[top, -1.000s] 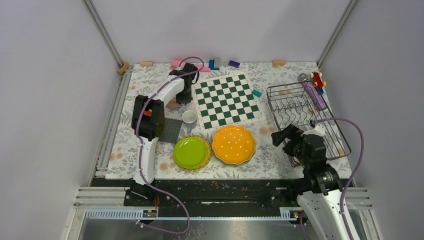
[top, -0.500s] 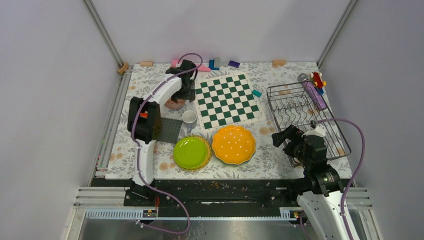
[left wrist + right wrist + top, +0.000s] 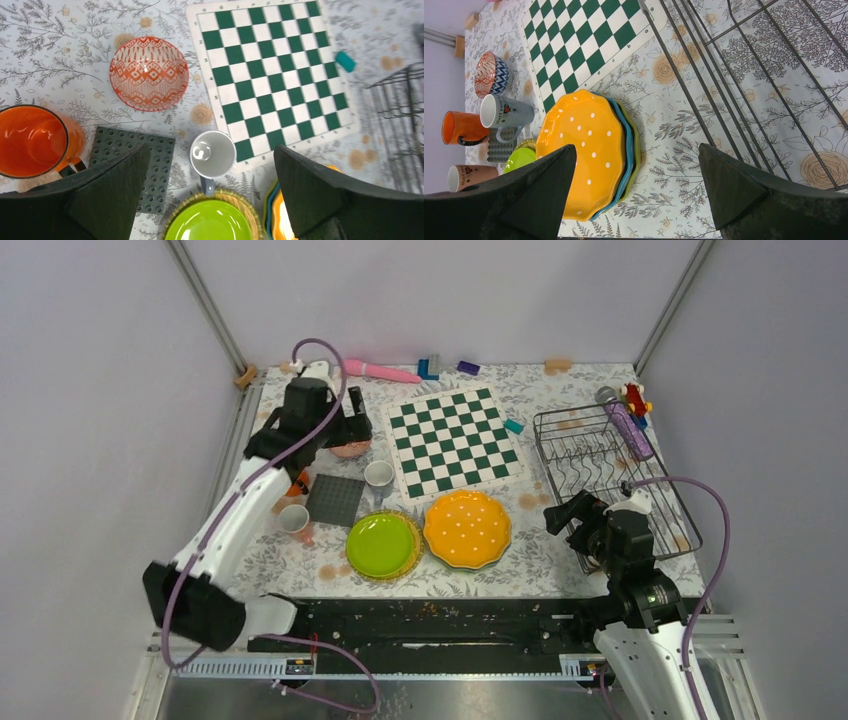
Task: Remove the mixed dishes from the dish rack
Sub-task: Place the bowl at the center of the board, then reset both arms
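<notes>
Overhead, the green-and-white chessboard [image 3: 455, 440] is lying mid-desk toward the far edge of the desk [image 3: 545, 562], with a small teal block [image 3: 514, 426] just beside its right side. A pink object [image 3: 380, 370] and a few small coloured blocks are lying along the far edge. A purple tube [image 3: 628, 430] and a red toy [image 3: 633, 395] are sitting at the far right corner, against the dish rack [image 3: 610, 475], which is standing along the right edge. A grey baseplate [image 3: 335, 500] is lying left of centre.

The dishes are sitting out on the desk. The patterned bowl [image 3: 350, 449] is resting off the chessboard's left side, with the white cup [image 3: 378, 474] just beside the board's near left corner. The orange cup [image 3: 298, 483] and a pinkish cup [image 3: 293, 520] are standing toward the left edge. The lime-green plate [image 3: 382, 544] and the orange dotted plate [image 3: 467, 528] are lying side by side toward the near edge, and the orange one is topping a stack with a teal plate [image 3: 624, 145] under it.

The left gripper [image 3: 355, 430] is hovering above the bowl, spread wide and holding nothing. From its wrist camera the white cup is showing between the fingertips, well below them. The right gripper [image 3: 565, 512] is hanging at the rack's near left corner, likewise spread and holding nothing, with the plate stack to its left and the rack wires to its right.
</notes>
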You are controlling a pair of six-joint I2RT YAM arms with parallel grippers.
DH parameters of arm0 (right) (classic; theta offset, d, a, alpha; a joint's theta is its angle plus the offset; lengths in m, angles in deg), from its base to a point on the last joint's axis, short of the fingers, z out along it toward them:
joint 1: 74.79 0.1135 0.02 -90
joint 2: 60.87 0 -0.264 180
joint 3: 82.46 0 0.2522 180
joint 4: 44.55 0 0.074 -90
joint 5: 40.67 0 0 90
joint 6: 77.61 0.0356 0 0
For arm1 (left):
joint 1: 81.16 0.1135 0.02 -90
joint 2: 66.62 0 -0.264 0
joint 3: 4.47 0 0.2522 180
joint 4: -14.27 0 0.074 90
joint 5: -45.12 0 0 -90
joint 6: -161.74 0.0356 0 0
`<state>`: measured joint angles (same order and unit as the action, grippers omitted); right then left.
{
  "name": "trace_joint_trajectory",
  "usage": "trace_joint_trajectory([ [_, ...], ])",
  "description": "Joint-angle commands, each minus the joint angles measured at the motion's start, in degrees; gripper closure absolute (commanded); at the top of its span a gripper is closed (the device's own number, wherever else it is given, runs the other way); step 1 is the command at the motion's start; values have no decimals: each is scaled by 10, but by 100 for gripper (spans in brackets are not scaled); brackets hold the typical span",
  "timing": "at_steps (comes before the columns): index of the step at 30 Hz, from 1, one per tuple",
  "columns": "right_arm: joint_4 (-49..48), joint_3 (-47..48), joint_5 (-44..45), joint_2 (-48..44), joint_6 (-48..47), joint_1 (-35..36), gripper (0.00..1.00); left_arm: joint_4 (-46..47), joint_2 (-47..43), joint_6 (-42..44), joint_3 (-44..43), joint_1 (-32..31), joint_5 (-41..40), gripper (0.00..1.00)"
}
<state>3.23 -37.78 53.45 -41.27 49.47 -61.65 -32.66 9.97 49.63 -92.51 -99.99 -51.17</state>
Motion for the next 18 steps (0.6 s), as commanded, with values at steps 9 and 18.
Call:
trace_joint_trajectory([
  [9,-2,20,38,-9,2,3,0,161,-375,-97,300,3,34,1],
  [18,3,22,59,-20,14,3,0,87,-522,-132,376,3,-63,1],
])
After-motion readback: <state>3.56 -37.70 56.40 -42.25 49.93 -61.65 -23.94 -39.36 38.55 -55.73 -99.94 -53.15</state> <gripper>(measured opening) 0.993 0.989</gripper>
